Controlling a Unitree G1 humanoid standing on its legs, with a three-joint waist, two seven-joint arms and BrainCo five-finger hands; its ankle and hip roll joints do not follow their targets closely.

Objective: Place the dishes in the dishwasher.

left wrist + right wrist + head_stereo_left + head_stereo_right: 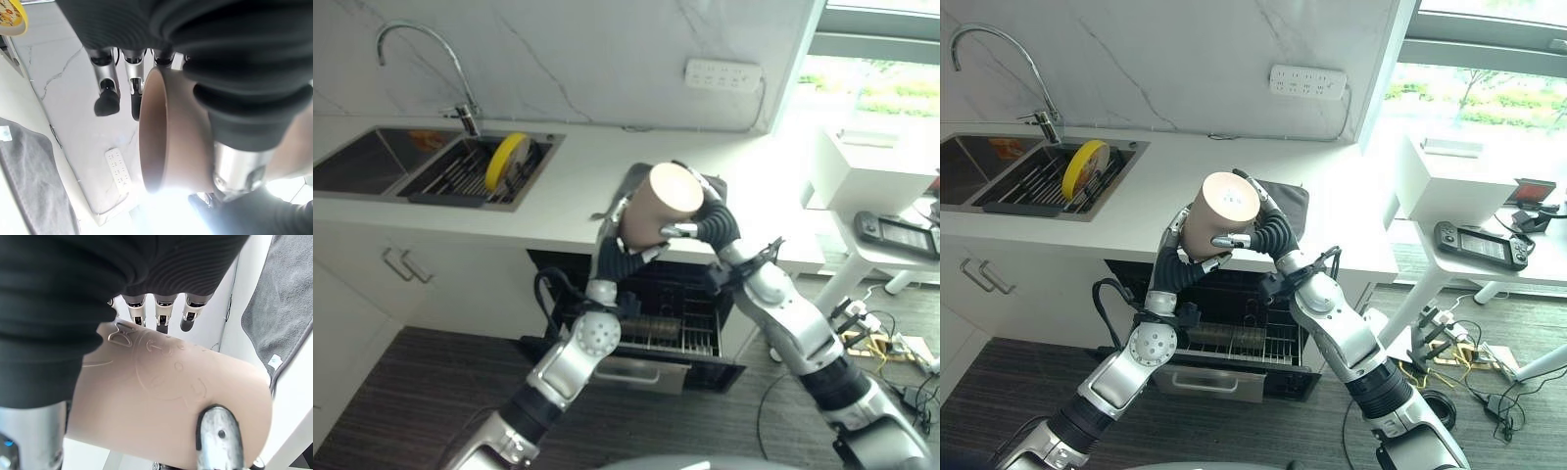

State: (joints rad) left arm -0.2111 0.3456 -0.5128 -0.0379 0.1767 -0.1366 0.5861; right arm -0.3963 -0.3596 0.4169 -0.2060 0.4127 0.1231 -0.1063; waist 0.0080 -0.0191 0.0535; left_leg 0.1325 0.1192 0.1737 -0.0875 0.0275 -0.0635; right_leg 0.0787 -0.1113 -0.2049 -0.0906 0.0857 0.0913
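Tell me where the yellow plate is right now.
The yellow plate stands on edge in the dish rack over the sink, on the robot's left in the eye views, just right of the faucet.

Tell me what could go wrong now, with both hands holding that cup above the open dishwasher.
1. The tan cup sits between the left hand and the right hand; if one lets go before the other grips firmly, it could fall onto the dishwasher rack below.
2. The grip is on the cup's smooth sides, so it may slip while being turned.
3. Lowering both arms together, a hand could knock the counter edge.
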